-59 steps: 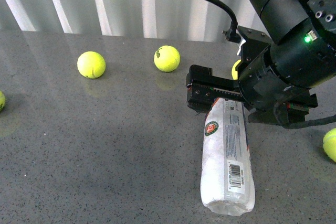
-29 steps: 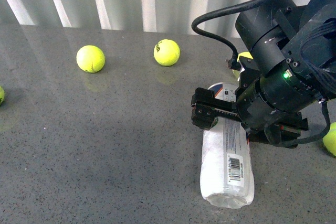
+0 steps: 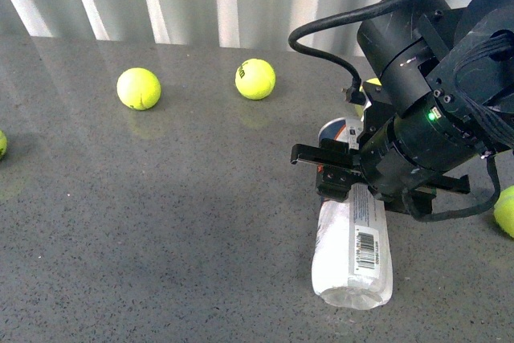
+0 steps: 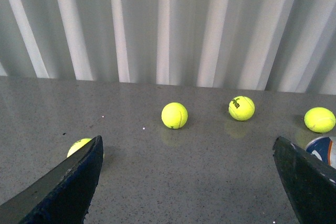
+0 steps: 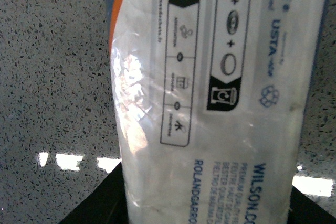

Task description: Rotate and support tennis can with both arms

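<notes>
The can (image 3: pixel 353 255) lies on its side on the desk (image 3: pixel 161 222), over to my right, its near end toward the camera and its far end under the right arm. My right hand (image 3: pixel 341 173) straddles it past the middle. In the right wrist view the dark fingers (image 5: pixel 97 205) meet both sides of the label, so I judge it clenched on the can (image 5: pixel 220 93). My left hand (image 4: pixel 187 145) is released, its 2 fingers wide apart with nothing between them, and only the can's end (image 4: pixel 321 149) shows at the edge of its view. For a good turn I want the right grip firm but not crushing, since the thin clear wall will likely dent, and a slow swing so the tube doesn't slip. The left hand should come across to the free end before much weight hangs off 1 grip, approaching low and square. A ball (image 3: pixel 506 210) sits near on the right, so I steer the near end away from it.
</notes>
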`<state>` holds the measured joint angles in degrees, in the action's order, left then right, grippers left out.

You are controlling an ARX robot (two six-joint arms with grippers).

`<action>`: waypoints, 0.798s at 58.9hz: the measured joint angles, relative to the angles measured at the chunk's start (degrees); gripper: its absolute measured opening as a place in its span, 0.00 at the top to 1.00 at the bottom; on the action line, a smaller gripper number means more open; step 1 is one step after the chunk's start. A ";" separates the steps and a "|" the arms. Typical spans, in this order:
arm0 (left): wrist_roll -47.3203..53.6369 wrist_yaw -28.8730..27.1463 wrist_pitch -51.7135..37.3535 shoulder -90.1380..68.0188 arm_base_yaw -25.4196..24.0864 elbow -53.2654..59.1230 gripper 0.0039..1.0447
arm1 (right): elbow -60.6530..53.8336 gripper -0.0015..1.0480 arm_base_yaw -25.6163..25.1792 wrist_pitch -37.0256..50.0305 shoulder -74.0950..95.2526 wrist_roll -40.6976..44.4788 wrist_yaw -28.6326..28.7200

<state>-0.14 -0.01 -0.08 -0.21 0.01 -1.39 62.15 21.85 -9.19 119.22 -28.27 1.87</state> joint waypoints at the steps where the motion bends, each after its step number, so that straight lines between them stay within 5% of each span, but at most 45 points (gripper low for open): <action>1: 0.00 0.00 0.00 0.00 0.00 0.00 0.06 | 0.00 0.58 0.02 0.00 -0.15 0.20 -0.39; 25: 0.00 0.00 0.00 0.00 0.00 0.00 0.06 | -0.09 0.89 1.20 0.37 -4.57 6.12 -6.60; 47: 0.00 0.00 0.00 0.00 0.00 0.00 0.06 | -5.22 0.95 2.38 9.16 -9.92 22.75 -17.86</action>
<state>-0.14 -0.01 -0.08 -0.21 0.01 -1.39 56.93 24.23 -0.03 109.30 -5.52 -15.99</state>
